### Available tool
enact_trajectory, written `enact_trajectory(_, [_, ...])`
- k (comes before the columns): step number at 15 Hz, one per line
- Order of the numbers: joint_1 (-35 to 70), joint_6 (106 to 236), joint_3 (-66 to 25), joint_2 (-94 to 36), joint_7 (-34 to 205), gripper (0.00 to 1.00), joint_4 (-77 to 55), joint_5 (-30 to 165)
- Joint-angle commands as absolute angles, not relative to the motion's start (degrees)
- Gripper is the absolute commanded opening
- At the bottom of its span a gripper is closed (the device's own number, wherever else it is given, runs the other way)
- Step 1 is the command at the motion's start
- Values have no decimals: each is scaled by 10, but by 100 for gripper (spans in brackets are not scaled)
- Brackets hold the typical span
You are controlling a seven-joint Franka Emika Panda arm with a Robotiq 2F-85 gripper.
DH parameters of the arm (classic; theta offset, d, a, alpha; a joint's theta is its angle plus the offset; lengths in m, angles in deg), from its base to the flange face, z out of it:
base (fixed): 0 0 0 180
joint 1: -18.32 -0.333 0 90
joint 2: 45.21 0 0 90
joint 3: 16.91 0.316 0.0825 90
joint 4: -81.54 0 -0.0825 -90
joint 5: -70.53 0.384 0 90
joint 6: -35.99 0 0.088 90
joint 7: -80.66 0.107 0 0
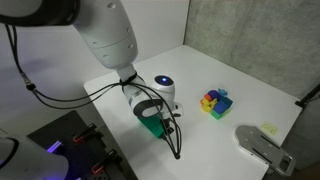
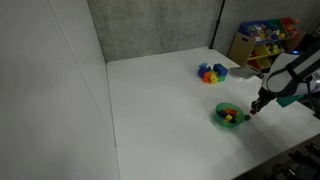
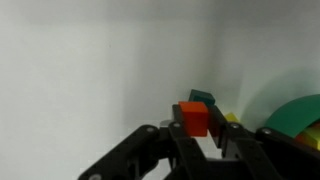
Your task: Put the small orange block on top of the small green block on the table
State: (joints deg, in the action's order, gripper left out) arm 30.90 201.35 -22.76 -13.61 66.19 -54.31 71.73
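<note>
In the wrist view my gripper (image 3: 208,135) is shut on the small orange block (image 3: 194,118), which sits between the two black fingertips. The small green block (image 3: 203,97) lies on the white table (image 3: 90,80) just beyond the orange block, partly hidden by it. I cannot tell whether the two blocks touch. In both exterior views the gripper (image 1: 153,118) (image 2: 256,108) hangs low over the table beside the green bowl. The two blocks are small but can be made out in the second exterior view.
A round green bowl (image 2: 229,116) (image 1: 150,127) (image 3: 295,115) with small coloured pieces stands right next to the gripper. A yellow piece (image 3: 231,119) lies beside the fingers. A multicoloured block cluster (image 1: 215,102) (image 2: 211,72) sits farther off. A grey object (image 1: 262,146) lies at the table's edge.
</note>
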Motion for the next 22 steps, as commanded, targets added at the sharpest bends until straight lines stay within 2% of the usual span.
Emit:
enact_trajectory(1, [290,2019,-239,-106,696,10,-517,694])
enact_trajectory(9, [270,2022,-240,-84,707,11,-505,688])
enact_trajectory(10, [268,2023,-241,-84,707,55,-505,687])
enact_trajectory(11, [268,2024,-241,-85,707,56,-506,687])
enact_trajectory(12, [271,2022,-238,-91,703,62,-510,689])
enact_trajectory(16, [276,2013,-237,-127,700,94,-527,690])
enact_trajectory(17, [274,2012,-238,-136,700,100,-531,689])
enact_trajectory(22, [264,1995,-247,-210,706,100,-565,683])
